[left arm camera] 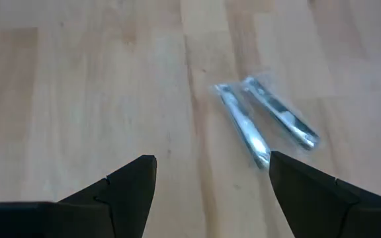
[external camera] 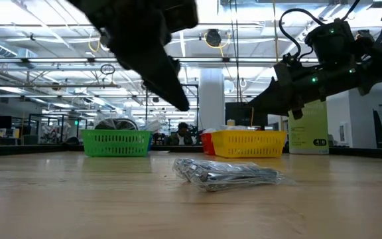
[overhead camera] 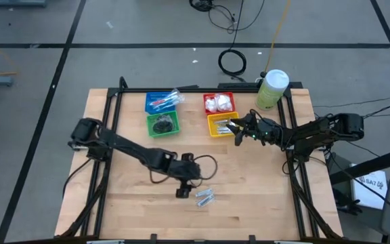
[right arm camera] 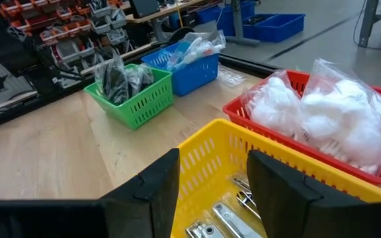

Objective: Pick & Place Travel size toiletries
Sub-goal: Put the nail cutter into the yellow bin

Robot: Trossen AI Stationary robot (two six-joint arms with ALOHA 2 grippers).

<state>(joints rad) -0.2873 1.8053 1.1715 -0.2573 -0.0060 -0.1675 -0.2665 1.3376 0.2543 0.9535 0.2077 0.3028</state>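
- The left gripper (overhead camera: 183,192) is positioned over the near middle of the table (overhead camera: 263,196), just left of 2 silver tubes (overhead camera: 204,197).
- Its fingers (left arm camera: 127,188) are spread apart, and nothing is held between them.
- The 2 silver tubes (left arm camera: 263,122) are seen lying flat on the bare wood, side by side in clear wrap, just beyond the left fingertips.
- In the low view, the silver tubes (external camera: 227,174) rest on the table in front of the baskets.
- The right gripper (overhead camera: 236,130) is held over the yellow basket (overhead camera: 217,126) at the far side of the table.
- Its fingers (right arm camera: 280,192) are parted above the basket's near wall; no item is gripped.
- More silver tubes (right arm camera: 227,218) are contained in the yellow basket (right arm camera: 207,158).
- White puffy packets (right arm camera: 323,116) are stored in the red basket (right arm camera: 290,142), just beyond the yellow one.
- Dark round discs (right arm camera: 118,79) are kept in the green basket (right arm camera: 137,102), left of the yellow basket.
- Wrapped toothbrushes (overhead camera: 166,100) are placed in the blue basket (overhead camera: 156,108), beyond the green one.
- A pale-green canister (overhead camera: 271,89) stands upright at the far right corner.
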